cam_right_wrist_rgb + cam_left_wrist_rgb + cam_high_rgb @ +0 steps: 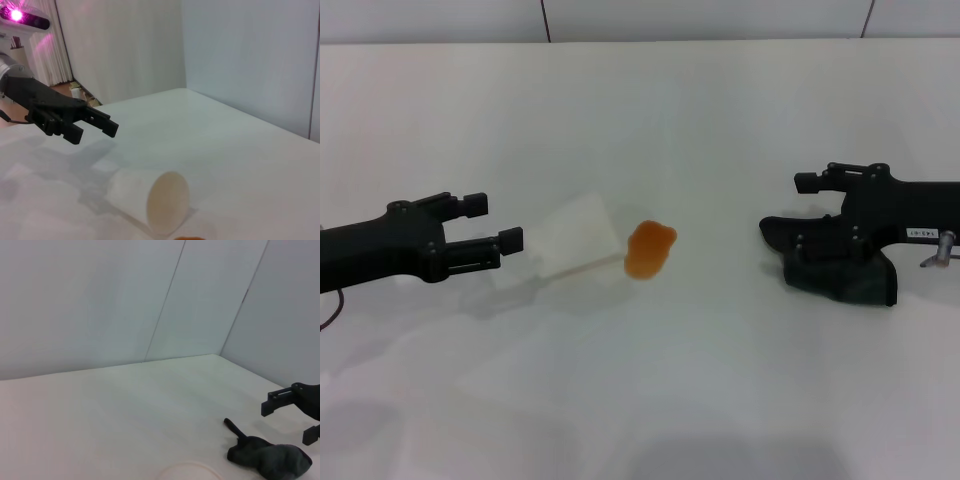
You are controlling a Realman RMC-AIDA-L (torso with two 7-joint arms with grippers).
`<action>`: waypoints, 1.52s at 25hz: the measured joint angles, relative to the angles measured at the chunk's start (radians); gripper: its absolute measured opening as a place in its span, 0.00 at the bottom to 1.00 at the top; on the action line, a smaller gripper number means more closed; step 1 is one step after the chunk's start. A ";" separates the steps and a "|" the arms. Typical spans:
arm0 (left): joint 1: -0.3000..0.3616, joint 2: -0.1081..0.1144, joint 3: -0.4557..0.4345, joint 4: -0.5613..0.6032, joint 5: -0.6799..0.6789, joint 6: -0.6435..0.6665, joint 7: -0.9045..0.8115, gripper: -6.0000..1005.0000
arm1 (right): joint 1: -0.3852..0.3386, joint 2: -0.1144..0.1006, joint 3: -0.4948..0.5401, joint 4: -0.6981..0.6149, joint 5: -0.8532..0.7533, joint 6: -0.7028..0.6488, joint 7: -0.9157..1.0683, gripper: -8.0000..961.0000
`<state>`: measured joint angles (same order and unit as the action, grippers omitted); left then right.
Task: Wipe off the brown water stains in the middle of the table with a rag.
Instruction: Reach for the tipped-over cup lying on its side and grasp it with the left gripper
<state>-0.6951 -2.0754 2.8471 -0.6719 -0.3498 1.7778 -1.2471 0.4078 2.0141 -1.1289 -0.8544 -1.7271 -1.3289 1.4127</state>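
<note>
Fingers (800, 183) of the right gripper (788, 205) are above the rag (840, 272).

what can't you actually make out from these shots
- Brown stain: whole in the head view only; the right wrist view's edge cuts it to a sliver, and the left wrist view misses it.
- Rag: the right gripper covers part of it in the head view, so contact is unclear.
- Paper cup: only its rim enters the left wrist view, cut by the edge.
- Left gripper: its own wrist view does not show its fingers.
</note>
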 joint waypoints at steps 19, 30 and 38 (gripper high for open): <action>-0.066 0.021 0.001 -0.237 0.004 0.174 -0.088 0.86 | -0.003 -0.001 0.000 -0.005 0.000 -0.001 0.000 0.89; -0.422 0.087 0.003 -0.417 0.423 0.159 -0.189 0.85 | 0.004 -0.001 0.000 -0.009 -0.001 -0.007 -0.002 0.89; -0.668 0.015 0.004 -0.414 0.790 0.040 -0.135 0.85 | 0.004 -0.002 0.000 -0.011 0.001 -0.006 -0.002 0.89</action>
<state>-1.3627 -2.0602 2.8512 -1.0860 0.4398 1.8182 -1.3825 0.4115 2.0124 -1.1289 -0.8655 -1.7265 -1.3346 1.4112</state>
